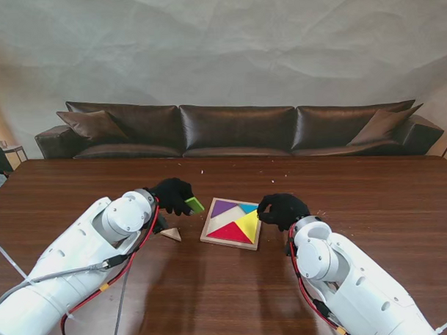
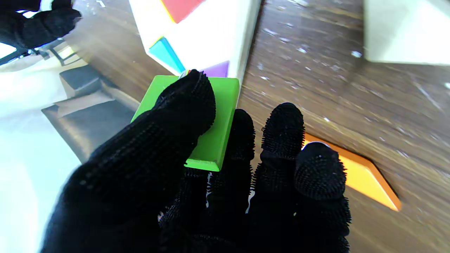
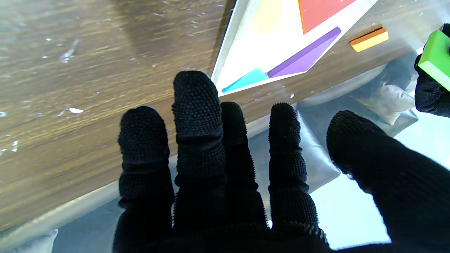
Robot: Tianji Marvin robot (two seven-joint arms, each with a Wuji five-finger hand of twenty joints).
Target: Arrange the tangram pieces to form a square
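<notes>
Left hand (image 1: 173, 195), raised just left of the tray (image 1: 232, 223), pinches a green block (image 1: 195, 205) between thumb and fingers. Right hand (image 1: 283, 209), fingers spread and holding nothing, hovers at the tray's right edge. An orange piece (image 2: 365, 177) lies on the table (image 1: 371, 192) under the left hand.

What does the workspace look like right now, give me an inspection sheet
Surface: dark wood table, pale specks on it.
Job's things: tray holds purple, cyan, yellow, red pieces; green piece in left hand; orange piece and pale triangle loose on table left of tray.
Clutter: nothing seen beyond specks.
Hands: left hand shut on green piece, beside tray; right hand open, at tray's right edge.
Cables: red and grey cables along left arm; red along right.
Surroundings: brown sofa, pale wall.
</notes>
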